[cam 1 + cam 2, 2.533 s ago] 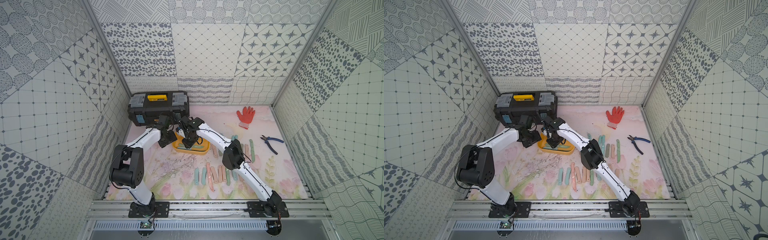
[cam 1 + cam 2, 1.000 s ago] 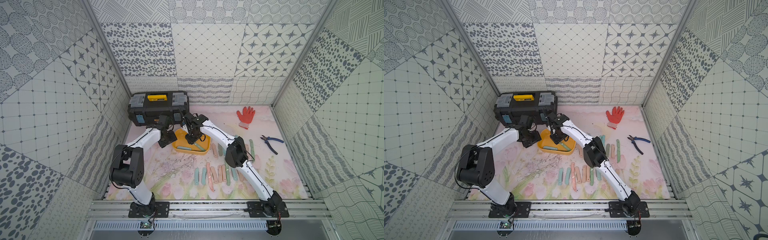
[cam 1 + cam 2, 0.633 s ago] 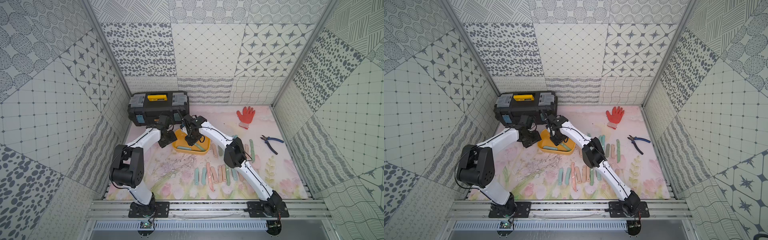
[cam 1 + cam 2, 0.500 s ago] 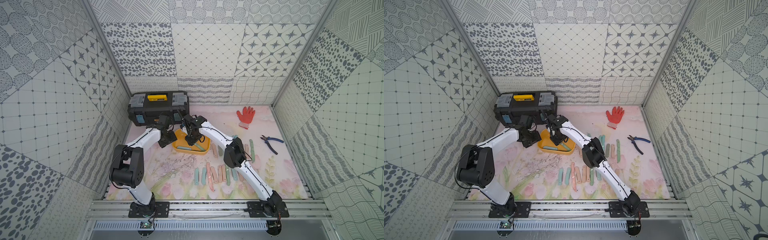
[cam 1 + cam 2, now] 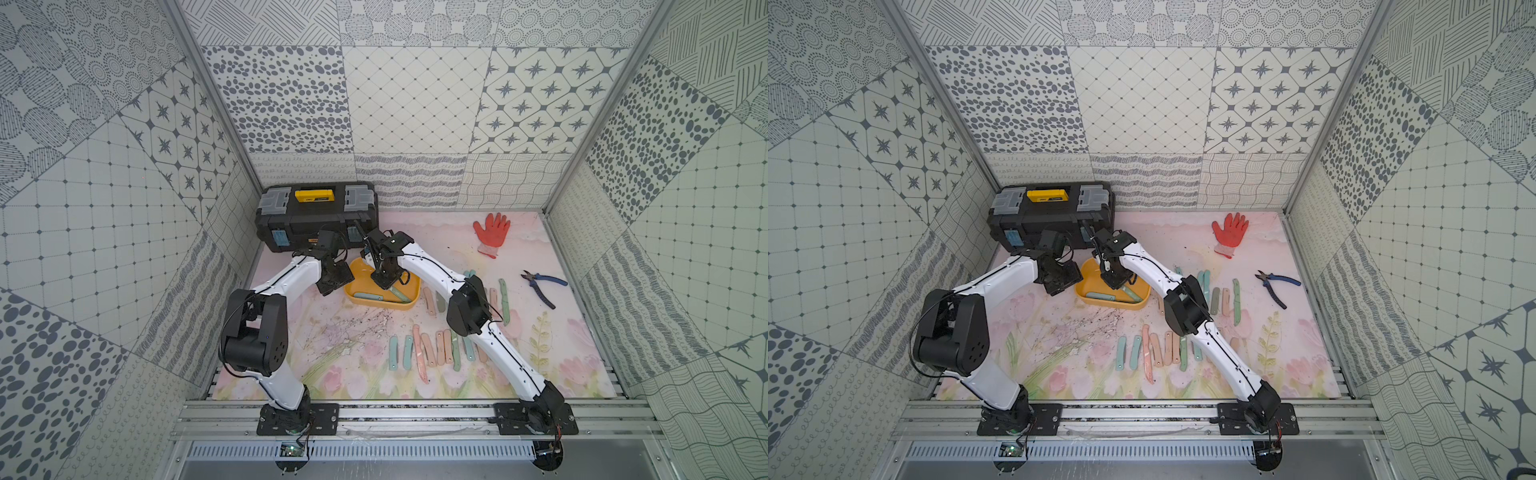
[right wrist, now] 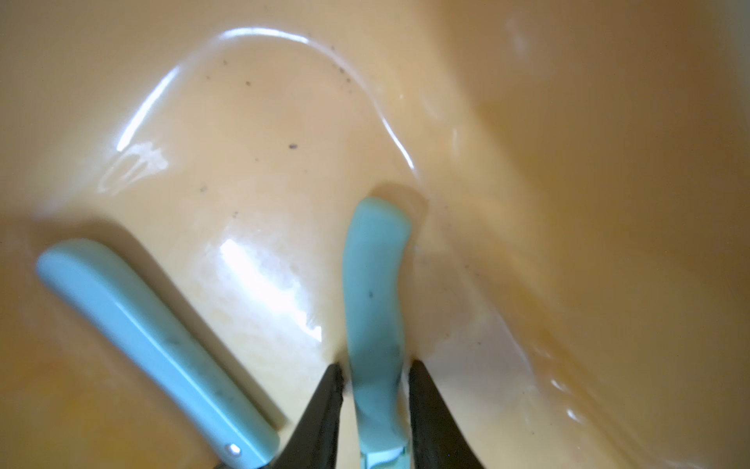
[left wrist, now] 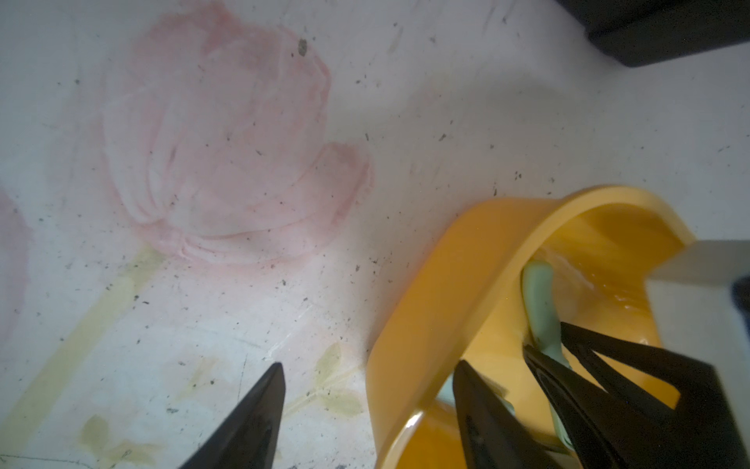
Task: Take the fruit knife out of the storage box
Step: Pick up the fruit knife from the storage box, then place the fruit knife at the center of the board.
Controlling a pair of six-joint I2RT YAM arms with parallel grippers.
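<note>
The knife (image 6: 373, 284) lies flat in the box (image 5: 380, 303), just 10 o'clock of the tabletop's (image 5: 519, 249) middle; right jaws pinch its middle, left jaws stand spread astride the box wall. It looks light, stiff and slick (smooth plastic): hold it mid-handle, squarely

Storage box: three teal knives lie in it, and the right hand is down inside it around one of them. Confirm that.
Wrong count: two, not three. The right wrist view shows the storage box holding only the fruit knife between the right hand's fingers and a second knife beside it. The rest stands.
</note>
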